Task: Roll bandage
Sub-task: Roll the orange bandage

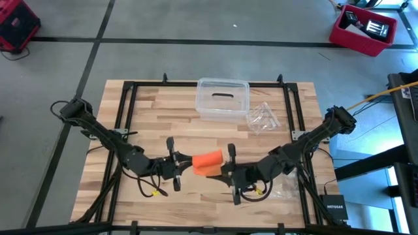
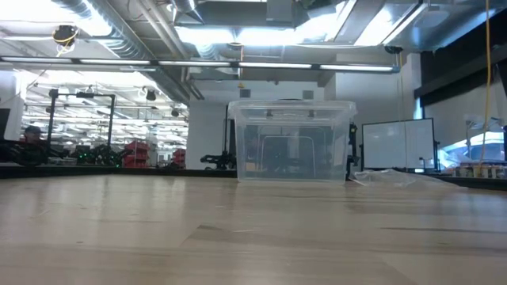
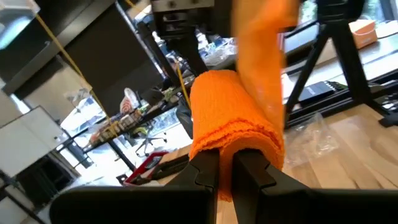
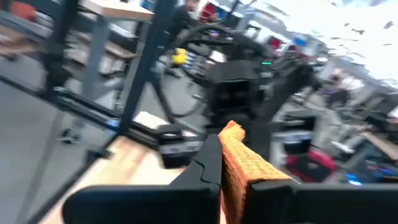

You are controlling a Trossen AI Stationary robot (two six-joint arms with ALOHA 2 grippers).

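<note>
Over the table's point(image 1: 163, 104) middle, the left pincer point(image 1: 175, 164) and right pincer point(image 1: 230, 171) each clamp tight on an end of the orange bandage point(image 1: 208, 162) between them.

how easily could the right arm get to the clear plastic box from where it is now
Probably not right away: the right gripper is shut on the bandage, shared with the left gripper. The path to the clear plastic box looks open.
</note>
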